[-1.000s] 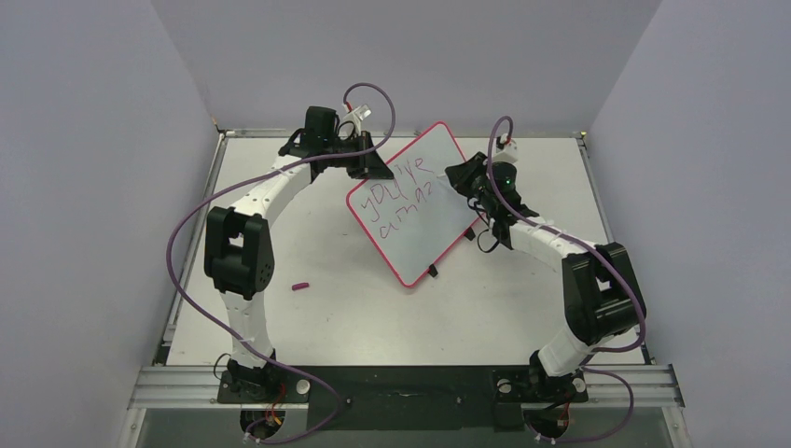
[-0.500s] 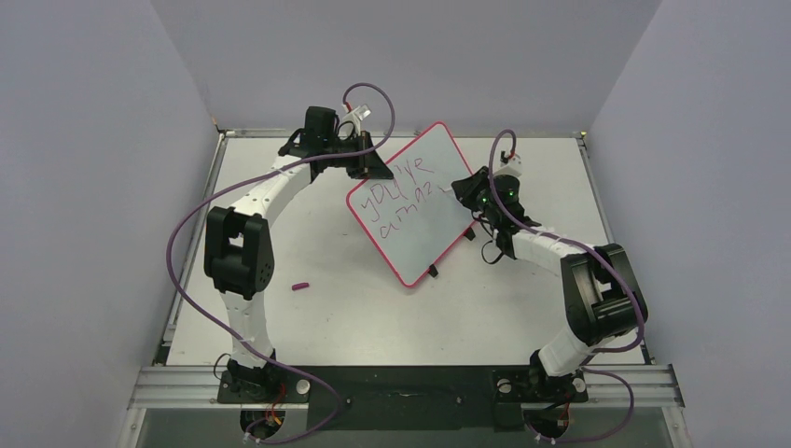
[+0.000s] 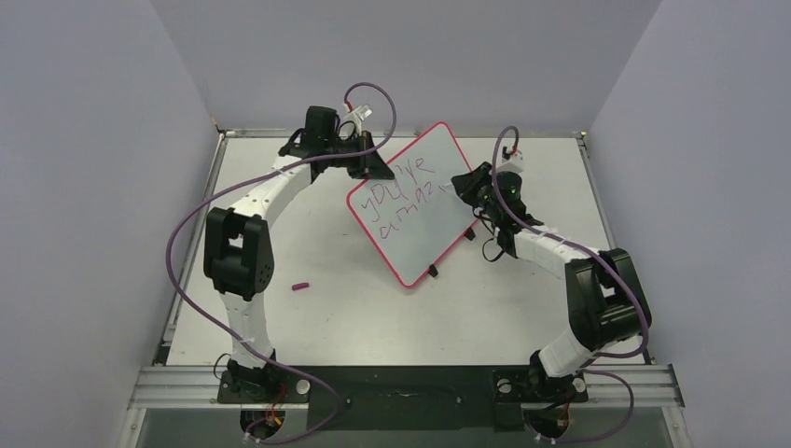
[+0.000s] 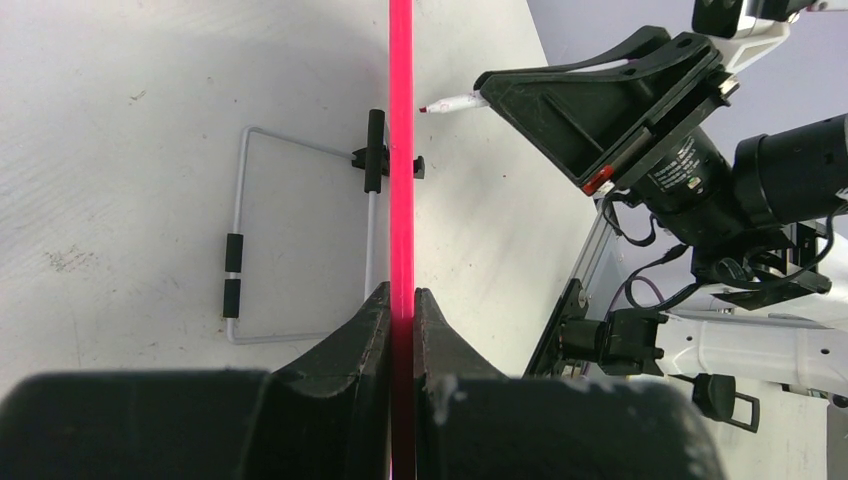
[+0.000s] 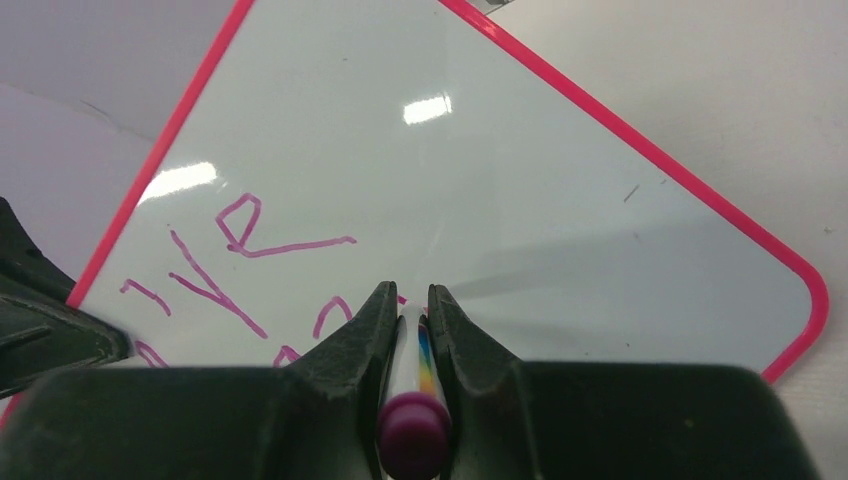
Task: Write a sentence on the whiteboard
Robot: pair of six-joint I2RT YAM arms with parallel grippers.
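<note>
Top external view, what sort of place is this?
Likely a robotics lab test cell: two white-and-black robot arms bolted to an aluminium rail, plain grey partition walls enclosing the white table, and a pink-rimmed white whiteboard held up for writing.

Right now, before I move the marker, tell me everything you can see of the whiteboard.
The whiteboard is a glossy white panel with a thin pink-red rim and rounded corners, propped tilted on the table. Purple lettering covers part of it; the rest is bare. A wire stand is clipped behind it. The left gripper clamps its rim; the marker in the right gripper is near its face, contact unclear.
</note>
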